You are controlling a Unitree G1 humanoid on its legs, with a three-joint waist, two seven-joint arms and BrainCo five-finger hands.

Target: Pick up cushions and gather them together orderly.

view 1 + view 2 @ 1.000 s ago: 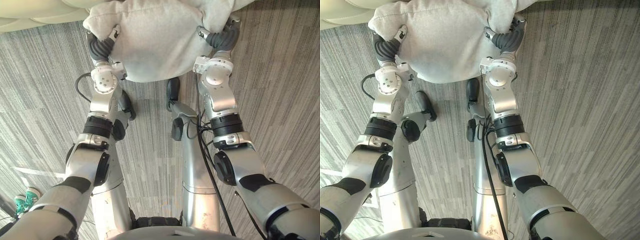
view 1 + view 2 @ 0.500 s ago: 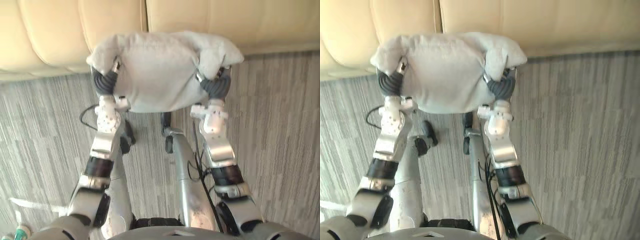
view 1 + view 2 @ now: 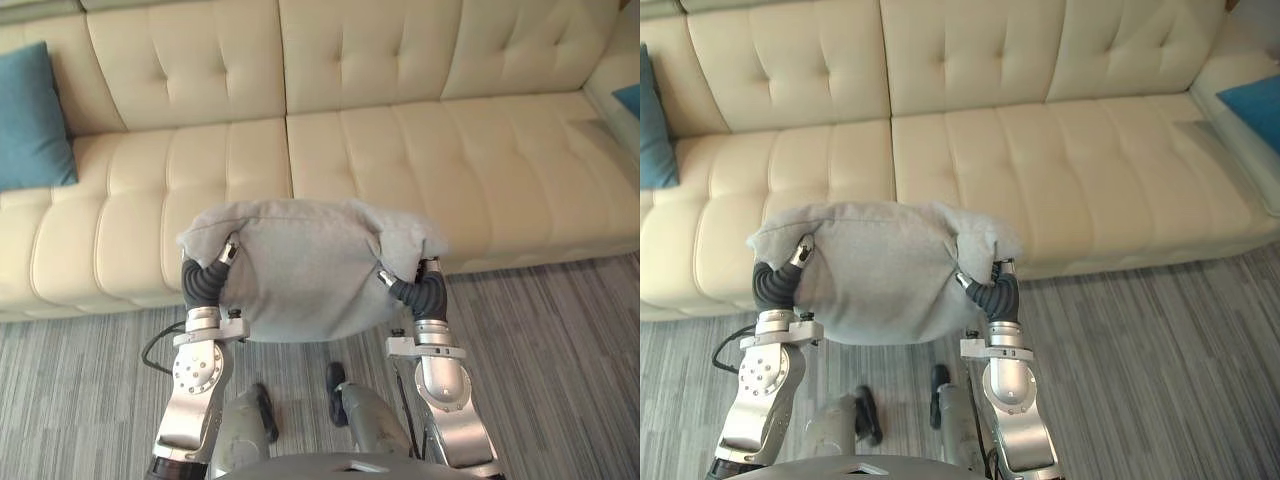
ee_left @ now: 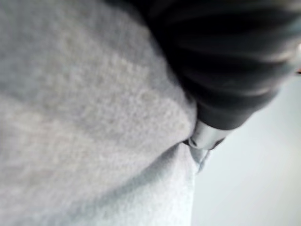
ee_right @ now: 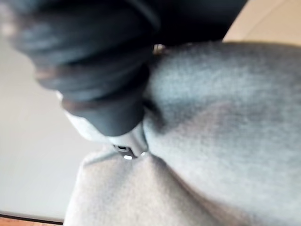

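Fingers of both hands are sunk in grey cloth, so I cannot tell whether they curl or lie straight. One silver tip of the left hand lies on the cushion's near face, and one of the right hand dents a fold into it. The hands grip the cushion at its left and right ends and hold it clear of the carpet, just near of the sofa's seat edge.

Pick-up looks done for this cushion; setting it down is not. A blue cushion leans on the sofa's far left end, and another blue one lies at the right end, well apart from it. Nothing is gathered yet, so I judge most of the task is left.

Long axis runs left to right, level with the sofa's front edge. The broad face is turned near and upward, and the upper corners flop about the fingers.
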